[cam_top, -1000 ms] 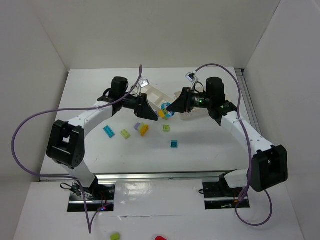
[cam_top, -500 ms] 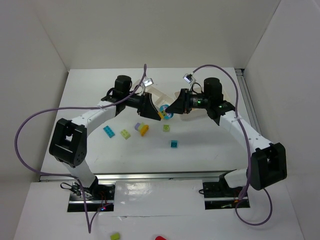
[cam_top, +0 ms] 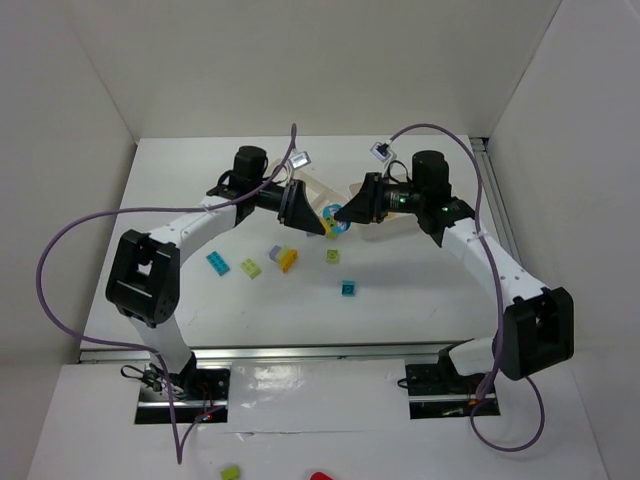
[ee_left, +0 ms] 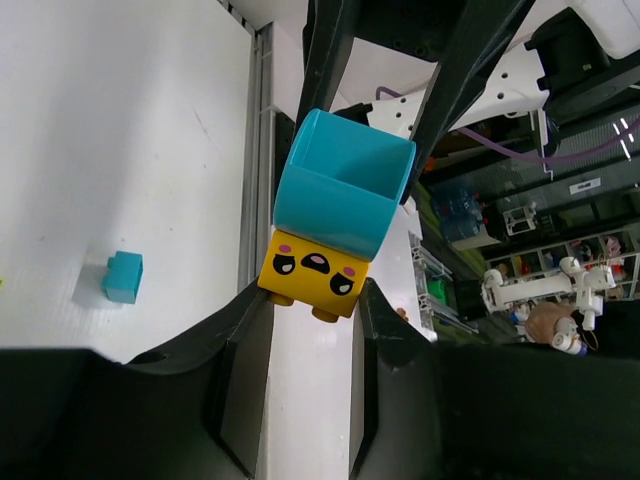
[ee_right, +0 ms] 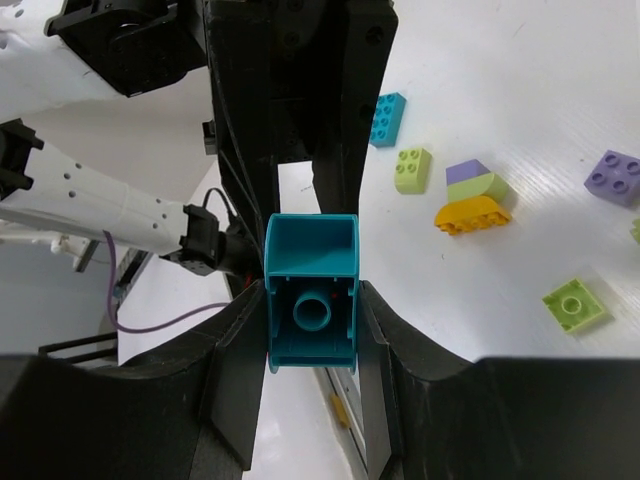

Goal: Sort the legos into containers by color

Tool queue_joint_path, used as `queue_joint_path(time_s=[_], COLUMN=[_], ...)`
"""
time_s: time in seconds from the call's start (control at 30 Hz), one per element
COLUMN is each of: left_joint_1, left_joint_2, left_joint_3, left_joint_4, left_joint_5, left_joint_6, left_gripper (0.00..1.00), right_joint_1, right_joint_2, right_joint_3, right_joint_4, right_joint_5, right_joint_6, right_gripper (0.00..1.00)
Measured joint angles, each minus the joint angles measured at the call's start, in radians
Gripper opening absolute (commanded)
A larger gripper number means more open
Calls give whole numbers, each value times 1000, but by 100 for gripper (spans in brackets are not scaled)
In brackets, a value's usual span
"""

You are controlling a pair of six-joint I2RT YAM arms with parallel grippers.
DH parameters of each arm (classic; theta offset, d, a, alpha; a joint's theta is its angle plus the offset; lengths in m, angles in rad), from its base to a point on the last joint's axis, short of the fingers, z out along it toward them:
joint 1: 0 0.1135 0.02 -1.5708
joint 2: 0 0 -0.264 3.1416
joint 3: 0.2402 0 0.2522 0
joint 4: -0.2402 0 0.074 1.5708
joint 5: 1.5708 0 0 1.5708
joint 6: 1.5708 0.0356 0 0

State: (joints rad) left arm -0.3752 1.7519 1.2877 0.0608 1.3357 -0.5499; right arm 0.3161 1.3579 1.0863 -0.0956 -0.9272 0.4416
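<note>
**Top external view.** The left end effector [cam_top: 318,224] and the right end effector [cam_top: 340,214] meet tip to tip above the middle of the white surface [cam_top: 420,300]. A small cyan-and-yellow stack is held between them. Two white trays [cam_top: 392,229] lie partly hidden beneath the arms, and their compartments cannot be made out. Loose pieces lie on the surface nearer the bases:
- a cyan plate [cam_top: 217,263]
- a lime brick [cam_top: 250,268]
- a purple-and-lime piece touching an orange brick [cam_top: 288,261]
- a lime plate [cam_top: 333,256]
- a teal brick [cam_top: 349,288]

**Left wrist view.** The left end effector [ee_left: 312,300] is clenched on the yellow brick [ee_left: 312,270], with one finger against each side. The yellow brick carries a printed face with two eyes, pink cheeks and an open mouth. This is the only marking that can be read. The cyan brick [ee_left: 345,185] is seated on the yellow brick, hollow side outward. The opposing dark fingers [ee_left: 470,60] flank it. The teal brick [ee_left: 123,277] rests apart on the surface.

**Right wrist view.** The right end effector [ee_right: 312,292] is clenched on the cyan brick [ee_right: 310,300], whose open underside and centre tube face the camera. The left end effector stands directly beyond it. To the right, the surface carries the cyan plate [ee_right: 388,118], the lime brick [ee_right: 412,168], the purple-and-lime piece [ee_right: 478,183], the orange brick [ee_right: 472,214], a lavender brick [ee_right: 618,177] and the lime plate [ee_right: 572,303].
</note>
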Motion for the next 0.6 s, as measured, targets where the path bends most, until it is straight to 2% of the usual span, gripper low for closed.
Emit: queue_joint_path(time_s=[0.43,0.6], left_joint_1=[-29,-29], left_joint_2=[40,47], left_joint_3=[16,30], left_joint_4=[33,27], left_joint_5=[-47,-50], left_joint_6=[-34,-30], left_gripper=[0,0], right_joint_1=[-63,-114], right_joint_2=[0,-1], right_joint_3=[13,13], right_joint_4=[-105,-153], right_joint_5=[-13,27], right_joint_6=[-70,-92], right_gripper=[23,22])
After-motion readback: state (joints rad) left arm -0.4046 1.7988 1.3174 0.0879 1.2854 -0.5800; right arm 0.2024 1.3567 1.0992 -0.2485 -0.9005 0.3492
